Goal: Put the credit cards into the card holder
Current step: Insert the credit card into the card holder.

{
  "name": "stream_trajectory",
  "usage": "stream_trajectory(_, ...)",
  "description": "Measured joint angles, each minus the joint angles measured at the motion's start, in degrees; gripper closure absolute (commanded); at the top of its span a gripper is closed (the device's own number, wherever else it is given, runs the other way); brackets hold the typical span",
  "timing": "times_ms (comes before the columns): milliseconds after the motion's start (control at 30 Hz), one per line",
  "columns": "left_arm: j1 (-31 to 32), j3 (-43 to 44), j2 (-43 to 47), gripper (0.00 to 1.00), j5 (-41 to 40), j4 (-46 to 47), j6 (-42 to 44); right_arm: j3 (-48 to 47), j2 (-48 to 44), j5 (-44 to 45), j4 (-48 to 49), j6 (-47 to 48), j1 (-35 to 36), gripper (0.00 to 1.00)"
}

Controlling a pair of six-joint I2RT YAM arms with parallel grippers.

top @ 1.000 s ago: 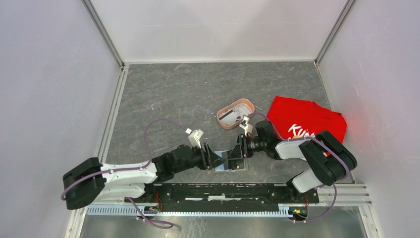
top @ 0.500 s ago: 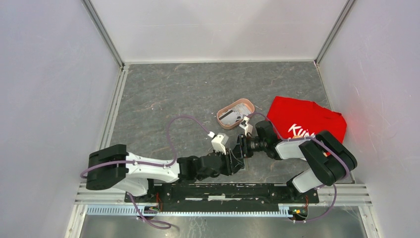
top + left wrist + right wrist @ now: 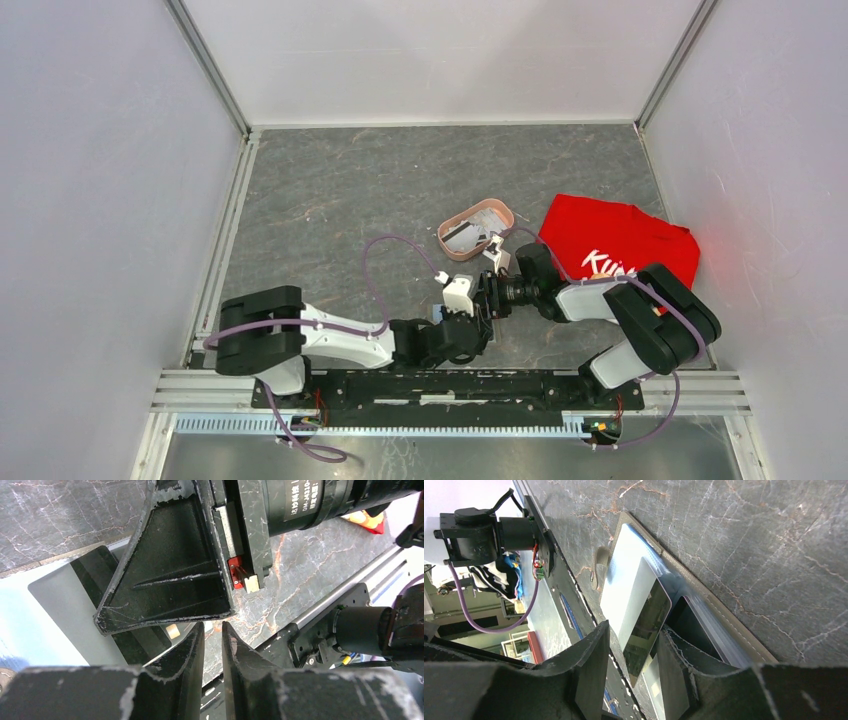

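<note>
The card holder (image 3: 729, 622) lies open on the table near the front rail, its olive stitched rim showing in the right wrist view. A silvery credit card (image 3: 636, 592) rests on its inner panel, and the same card (image 3: 52, 602) shows at the left of the left wrist view. My right gripper (image 3: 635, 628) is open, with the card's end between its fingers and one finger down on the holder. My left gripper (image 3: 212, 625) sits just below the right gripper's finger (image 3: 170, 575). Its jaws stand a narrow gap apart with only table showing between them. From above, both grippers (image 3: 482, 318) meet over the holder and hide it.
A pink oval tray (image 3: 500, 211) behind the grippers holds more cards (image 3: 465, 233). A red cloth (image 3: 620, 245) lies at the right. The black front rail (image 3: 450, 385) runs just in front of the left gripper. Walls close in the table on three sides.
My left arm has swung right and drawn in beneath the right gripper, and its jaws have narrowed from wide apart to a thin gap. The right arm has stayed put.
</note>
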State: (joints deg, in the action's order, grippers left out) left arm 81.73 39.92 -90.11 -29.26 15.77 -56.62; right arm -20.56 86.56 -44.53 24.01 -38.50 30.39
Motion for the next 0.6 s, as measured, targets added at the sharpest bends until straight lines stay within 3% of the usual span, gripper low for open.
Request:
stream_trajectory(467, 2.03, 3.74, -6.43, 0.74, -8.17, -7.1, -4.2, 0.0, -0.28, 0.09, -0.31, 0.0, 0.0, 0.53)
stream_trajectory(600, 2.03, 5.2, -6.78, 0.75, -10.19, -10.25, -6.32, 0.0, -0.39, 0.02, -0.33, 0.0, 0.0, 0.46)
